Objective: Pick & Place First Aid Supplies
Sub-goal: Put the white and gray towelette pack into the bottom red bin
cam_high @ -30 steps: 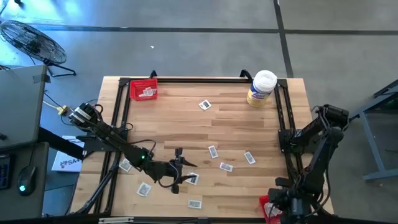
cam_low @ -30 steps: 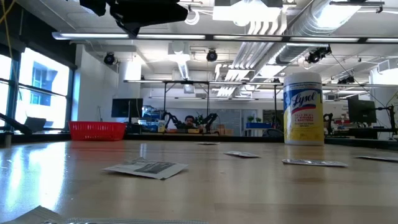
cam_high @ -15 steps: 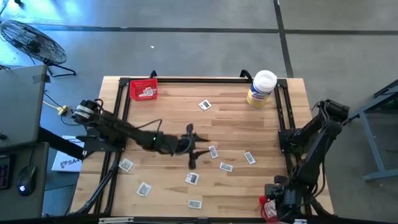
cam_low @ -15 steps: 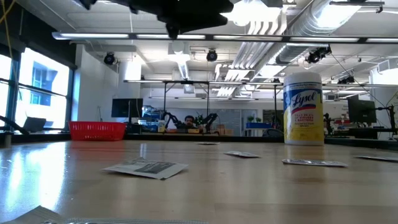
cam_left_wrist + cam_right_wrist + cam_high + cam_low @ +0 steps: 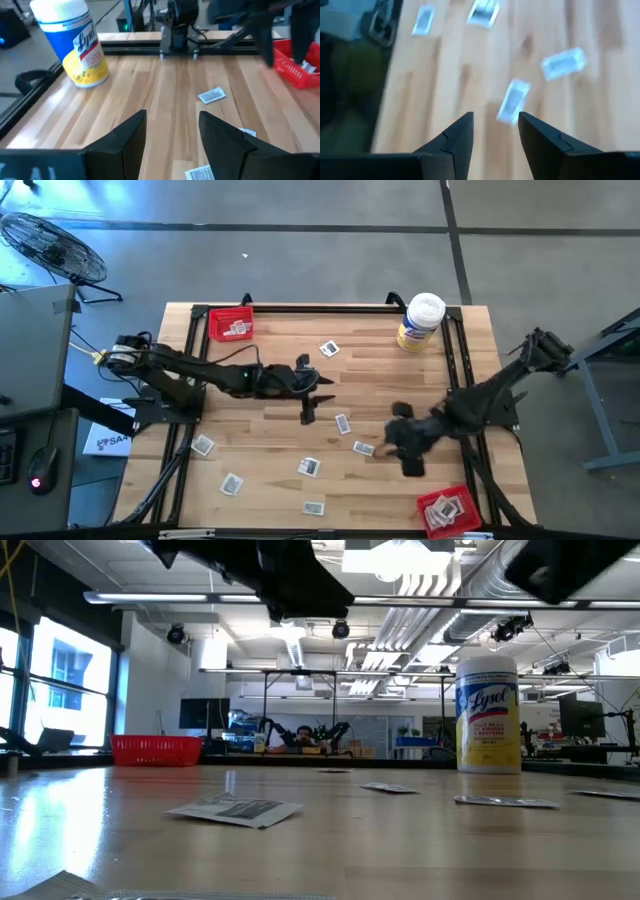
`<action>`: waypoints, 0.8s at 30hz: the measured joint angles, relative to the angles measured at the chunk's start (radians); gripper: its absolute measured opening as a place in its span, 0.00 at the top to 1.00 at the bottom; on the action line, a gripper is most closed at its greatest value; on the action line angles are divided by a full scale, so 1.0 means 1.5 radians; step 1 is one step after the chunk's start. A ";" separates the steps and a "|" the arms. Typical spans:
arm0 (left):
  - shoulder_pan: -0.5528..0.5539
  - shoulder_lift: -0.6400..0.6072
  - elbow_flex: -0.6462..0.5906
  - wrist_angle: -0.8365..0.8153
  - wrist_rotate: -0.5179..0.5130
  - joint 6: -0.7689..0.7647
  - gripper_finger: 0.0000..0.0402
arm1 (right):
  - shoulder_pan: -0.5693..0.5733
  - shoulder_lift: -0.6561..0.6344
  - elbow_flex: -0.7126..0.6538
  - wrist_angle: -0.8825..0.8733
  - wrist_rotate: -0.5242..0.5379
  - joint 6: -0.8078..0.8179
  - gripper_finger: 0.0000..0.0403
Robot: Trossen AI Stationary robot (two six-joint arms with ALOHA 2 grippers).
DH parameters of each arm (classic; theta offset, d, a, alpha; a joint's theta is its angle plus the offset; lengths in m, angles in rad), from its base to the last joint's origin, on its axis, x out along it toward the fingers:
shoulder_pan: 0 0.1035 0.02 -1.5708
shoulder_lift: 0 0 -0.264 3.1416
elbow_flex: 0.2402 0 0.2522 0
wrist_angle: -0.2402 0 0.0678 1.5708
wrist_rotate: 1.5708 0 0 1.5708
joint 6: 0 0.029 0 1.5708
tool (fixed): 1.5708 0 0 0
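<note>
Wooden bench [image 5: 280, 355] with a black frame; landmark is the Lysol wipes tub [image 5: 420, 322], white lid and yellow label, standing upright at the far right corner; it also shows in the left wrist view [image 5: 75, 42].

Left gripper [image 5: 312, 395] is reached out over mid-bench, well to the left of the tub and nearer the front; fingers [image 5: 125, 137] spread apart, nothing between them, bare wood showing in the gap.

Right gripper [image 5: 405, 445] is over the bench in front of the tub, well apart from it; fingers [image 5: 457, 135] parted and empty, above a packet [image 5: 512, 101] lying flat on the wood.

First aid packets lie scattered flat in front of the tub: one [image 5: 329, 349] to its left near the back; one [image 5: 343, 423] just beside the left gripper; one [image 5: 363, 447] beside the right gripper; others [image 5: 308, 467] and [image 5: 232, 483] toward the front edge.

Red tray [image 5: 231, 324], far left of the tub along the back edge, holds a packet; second red tray [image 5: 446, 511], at the front right corner well in front of the tub, holds packets too.
</note>
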 joint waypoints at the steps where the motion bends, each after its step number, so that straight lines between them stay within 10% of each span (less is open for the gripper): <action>1: 0.006 -0.008 0.000 -0.012 0.002 0.007 0.56 | -0.020 0.005 0.000 0.016 -0.004 -0.033 0.63; 17: -0.103 -0.199 -0.149 -0.103 -0.050 -0.091 0.56 | -0.160 0.263 0.003 0.438 -0.079 -0.204 0.59; 24: -0.148 -0.248 -0.220 -0.102 -0.086 -0.143 0.56 | -0.142 0.430 0.141 0.473 -0.117 -0.257 0.56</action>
